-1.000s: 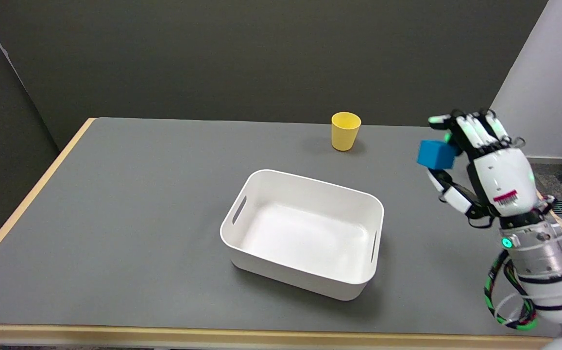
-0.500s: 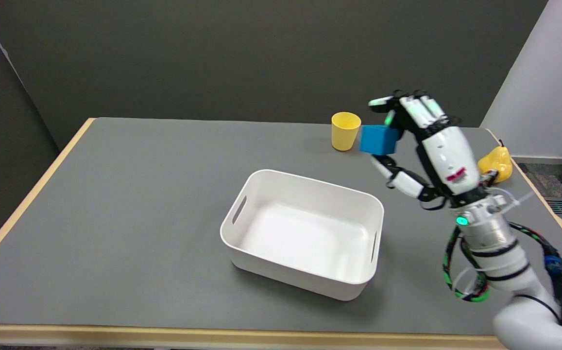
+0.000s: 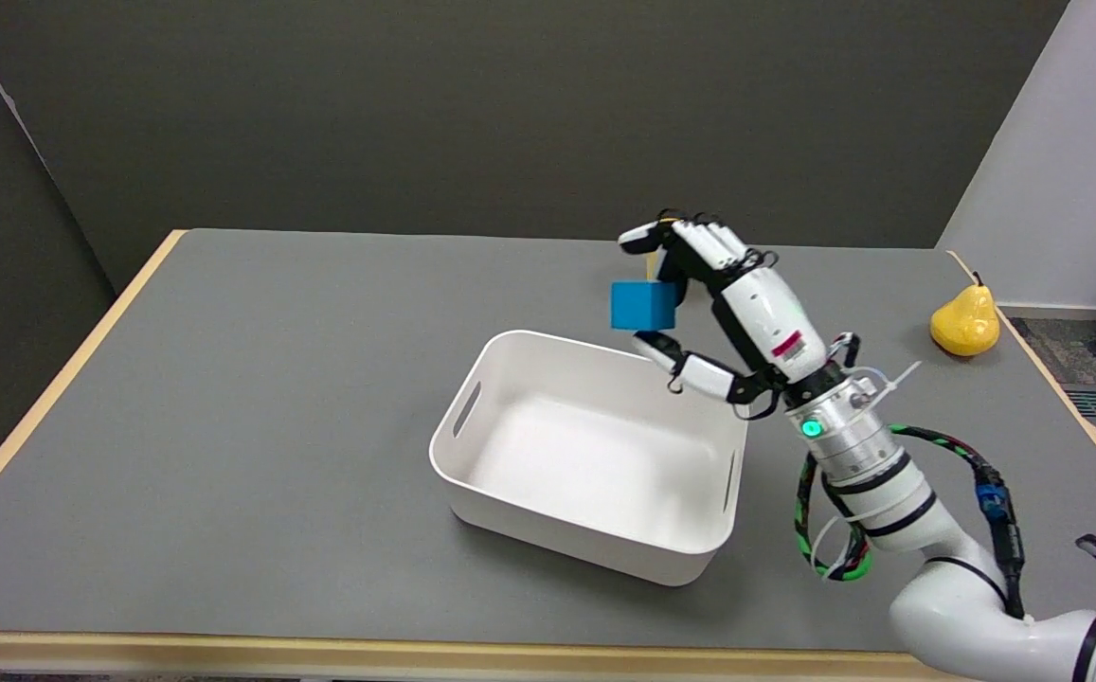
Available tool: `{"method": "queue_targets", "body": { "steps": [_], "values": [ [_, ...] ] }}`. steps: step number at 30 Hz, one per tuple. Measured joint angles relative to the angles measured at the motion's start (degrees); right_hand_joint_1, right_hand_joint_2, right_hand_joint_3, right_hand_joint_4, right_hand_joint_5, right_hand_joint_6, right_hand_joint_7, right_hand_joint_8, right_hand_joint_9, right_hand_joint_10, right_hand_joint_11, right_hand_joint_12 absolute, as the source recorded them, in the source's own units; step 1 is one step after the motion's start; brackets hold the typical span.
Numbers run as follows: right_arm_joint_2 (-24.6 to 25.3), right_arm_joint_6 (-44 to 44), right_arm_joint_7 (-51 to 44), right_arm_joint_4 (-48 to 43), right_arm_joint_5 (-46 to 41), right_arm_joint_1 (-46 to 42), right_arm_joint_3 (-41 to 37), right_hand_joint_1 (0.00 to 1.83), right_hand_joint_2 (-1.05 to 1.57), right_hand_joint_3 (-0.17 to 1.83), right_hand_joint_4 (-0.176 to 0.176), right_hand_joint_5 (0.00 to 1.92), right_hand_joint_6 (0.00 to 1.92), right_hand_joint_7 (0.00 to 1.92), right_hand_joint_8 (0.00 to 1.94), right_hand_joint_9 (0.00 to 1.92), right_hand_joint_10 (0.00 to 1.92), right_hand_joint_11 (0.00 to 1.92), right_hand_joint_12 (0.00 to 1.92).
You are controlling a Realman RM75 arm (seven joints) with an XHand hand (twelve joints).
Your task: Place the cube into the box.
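Note:
A blue cube hangs in the air just above the far rim of the white box, which stands in the middle of the grey table with nothing inside it. My right hand grips the cube between thumb below and fingers above, reaching in from the lower right over the box's far right corner.
A yellow pear lies near the table's right edge. A yellow cup stands at the back of the table, almost wholly hidden behind my hand. The wooden table edge runs along the left and front.
My right hand has carried the cube to the left, from the table's right side to above the box's far rim. It now covers the yellow cup and has uncovered the pear.

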State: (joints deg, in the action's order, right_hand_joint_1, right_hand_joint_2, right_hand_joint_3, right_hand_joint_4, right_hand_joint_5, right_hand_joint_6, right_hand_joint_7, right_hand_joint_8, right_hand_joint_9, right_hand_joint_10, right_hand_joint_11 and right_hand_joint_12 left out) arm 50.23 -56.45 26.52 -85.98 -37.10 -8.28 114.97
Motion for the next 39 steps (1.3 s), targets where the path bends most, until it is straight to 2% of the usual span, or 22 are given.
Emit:
{"method": "queue_targets", "body": {
  "steps": [2, 12, 13, 14, 15, 16, 17, 19, 21, 23, 25, 30, 32, 36, 38, 39],
  "values": [
    [0.4, 0.5, 0.7, 0.2, 0.3, 0.5, 0.7, 1.20, 1.25, 0.43, 0.049, 0.17, 1.00, 0.42, 1.94, 0.48, 1.92, 0.14, 1.11],
    [1.8, 0.6, 3.0, 1.3, 1.5, 1.0, 3.3, 1.21, 1.19, 0.53, 0.052, 0.21, 0.98, 0.45, 1.94, 0.54, 1.92, 0.16, 1.17],
    [1.9, 0.4, 3.2, 1.4, 1.6, 0.9, 3.5, 1.12, 1.10, 0.63, 0.051, 0.21, 0.89, 0.44, 1.89, 0.52, 1.86, 0.15, 1.14],
    [2.0, 0.3, 3.3, 1.5, 1.6, 0.7, 3.7, 0.92, 0.91, 0.84, 0.050, 0.23, 0.68, 0.42, 1.78, 0.49, 1.73, 0.12, 1.07],
    [2.1, 0.0, 3.5, 1.7, 1.7, 0.6, 3.9, 0.75, 0.77, 0.98, 0.052, 0.21, 0.52, 0.39, 1.52, 0.43, 1.50, 0.09, 1.02],
    [2.2, -0.2, 3.6, 1.9, 1.7, 0.5, 4.0, 0.63, 0.72, 1.00, 0.060, 0.15, 0.43, 0.37, 0.94, 0.33, 1.07, 0.03, 1.02],
    [2.2, -0.4, 3.9, 2.1, 1.8, 0.3, 4.2, 0.55, 0.69, 1.00, 0.066, 0.11, 0.37, 0.33, 0.54, 0.25, 0.77, 0.00, 1.00],
    [2.4, -0.9, 4.7, 2.6, 1.9, 0.1, 4.4, 0.52, 0.64, 1.01, 0.071, 0.07, 0.30, 0.10, 0.26, 0.03, 0.52, 0.00, 0.84],
    [2.5, -1.3, 5.7, 3.1, 2.0, 0.0, 4.6, 0.69, 0.59, 1.01, 0.070, 0.07, 0.27, 0.11, 0.00, 0.04, 0.17, 0.00, 0.62],
    [2.6, -1.8, 7.1, 3.8, 2.1, -0.1, 4.8, 0.56, 0.63, 1.00, 0.072, 0.03, 0.28, 0.02, 0.07, 0.01, 0.16, 0.00, 0.61],
    [2.8, -2.2, 8.2, 4.4, 2.3, -0.2, 5.0, 0.44, 0.63, 0.97, 0.071, 0.04, 0.27, 0.00, 0.01, 0.00, 0.05, 0.00, 0.44],
    [3.0, -3.1, 10.0, 5.9, 2.9, -0.3, 5.1, 0.45, 0.65, 0.81, 0.071, 0.04, 0.27, 0.00, 0.00, 0.00, 0.00, 0.00, 0.08],
    [3.0, -3.5, 10.4, 6.3, 3.0, -0.3, 5.0, 0.44, 0.60, 0.90, 0.067, 0.05, 0.26, 0.00, 0.00, 0.00, 0.00, 0.00, 0.02],
    [3.2, -4.8, 10.4, 7.2, 3.1, -0.4, 4.7, 0.43, 0.67, 0.81, 0.066, 0.08, 0.29, 0.00, 0.00, 0.00, 0.00, 0.00, 0.04],
    [3.2, -5.9, 9.7, 7.6, 3.2, -0.5, 4.4, 0.45, 0.64, 0.96, 0.059, 0.06, 0.36, 0.00, 0.06, 0.00, 0.02, 0.00, 0.12],
    [3.2, -6.5, 9.2, 7.8, 3.2, -0.6, 4.2, 0.44, 0.63, 0.95, 0.060, 0.08, 0.37, 0.01, 0.08, 0.00, 0.06, 0.00, 0.17]
  ]
}}
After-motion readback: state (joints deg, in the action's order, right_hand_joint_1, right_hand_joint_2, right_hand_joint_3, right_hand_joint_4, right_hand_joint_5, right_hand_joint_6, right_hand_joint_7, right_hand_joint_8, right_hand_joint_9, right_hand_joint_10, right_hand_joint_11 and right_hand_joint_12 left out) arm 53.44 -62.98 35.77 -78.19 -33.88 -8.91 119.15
